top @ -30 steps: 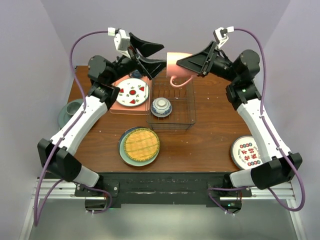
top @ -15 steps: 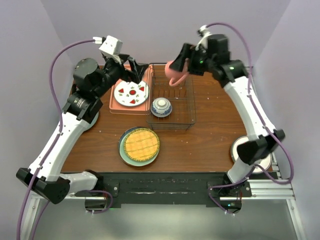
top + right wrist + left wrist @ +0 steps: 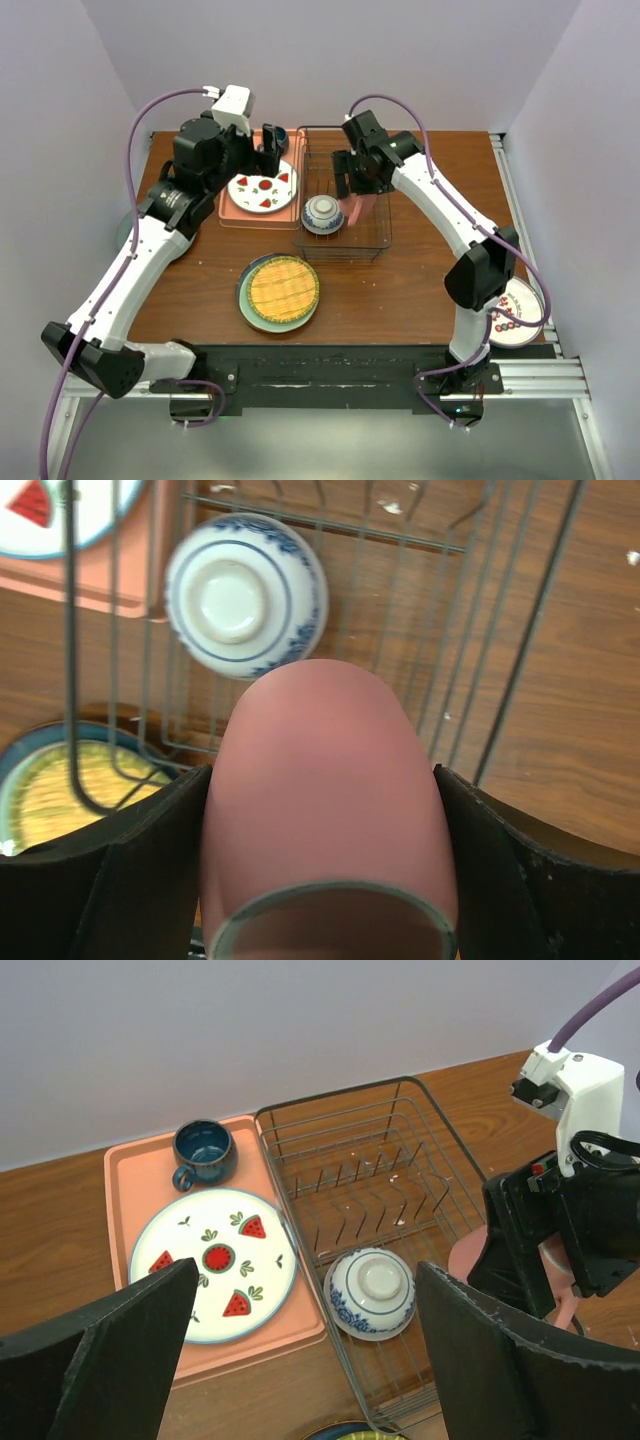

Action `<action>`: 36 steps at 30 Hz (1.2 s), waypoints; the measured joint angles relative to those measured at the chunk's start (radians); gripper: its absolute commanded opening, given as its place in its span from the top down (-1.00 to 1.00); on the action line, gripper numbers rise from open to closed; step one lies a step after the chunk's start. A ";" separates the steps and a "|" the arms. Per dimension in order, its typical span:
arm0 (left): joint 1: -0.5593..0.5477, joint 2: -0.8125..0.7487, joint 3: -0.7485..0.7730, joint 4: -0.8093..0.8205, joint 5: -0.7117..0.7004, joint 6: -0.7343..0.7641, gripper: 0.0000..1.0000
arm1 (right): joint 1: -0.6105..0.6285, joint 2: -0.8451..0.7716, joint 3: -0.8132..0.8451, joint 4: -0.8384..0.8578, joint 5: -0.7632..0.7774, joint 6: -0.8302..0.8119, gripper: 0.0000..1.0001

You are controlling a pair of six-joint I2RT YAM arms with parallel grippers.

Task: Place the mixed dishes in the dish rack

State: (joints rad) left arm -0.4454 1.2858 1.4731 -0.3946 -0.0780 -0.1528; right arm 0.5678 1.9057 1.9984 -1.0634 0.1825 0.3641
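My right gripper [image 3: 352, 195] is shut on the pink mug [image 3: 358, 208], holding it by its sides above the dish rack [image 3: 386, 236]. In the right wrist view the pink mug [image 3: 325, 790] fills the gap between both fingers, rim toward the camera. A small blue-and-white bowl [image 3: 323, 213] lies upside down in the rack's front left corner, just left of the mug. My left gripper [image 3: 268, 152] hangs open and empty above the watermelon plate [image 3: 262, 187]. The yellow woven plate [image 3: 283, 288] rests on a teal plate in front of the rack.
The watermelon plate [image 3: 213, 1263] and a dark blue cup [image 3: 204, 1150] sit on a flat pink tray [image 3: 135, 1185] left of the rack. A white plate with red marks [image 3: 515, 312] lies at the near right edge. Another teal-grey plate [image 3: 128, 228] peeks out behind the left arm.
The right arm swung down from mid-air and brought the pink mug over the rack. The left gripper let go of the mug, opened wider and dropped back over the pink tray.
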 measured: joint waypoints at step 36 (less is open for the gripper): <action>0.000 0.064 -0.060 -0.041 -0.020 -0.001 -0.94 | 0.008 0.196 -0.191 0.144 0.141 0.000 0.52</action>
State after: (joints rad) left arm -0.4450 1.3502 1.4136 -0.4358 -0.0978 -0.1535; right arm 0.5758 2.1021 1.8076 -0.9195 0.3237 0.3637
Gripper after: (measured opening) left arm 0.966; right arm 0.809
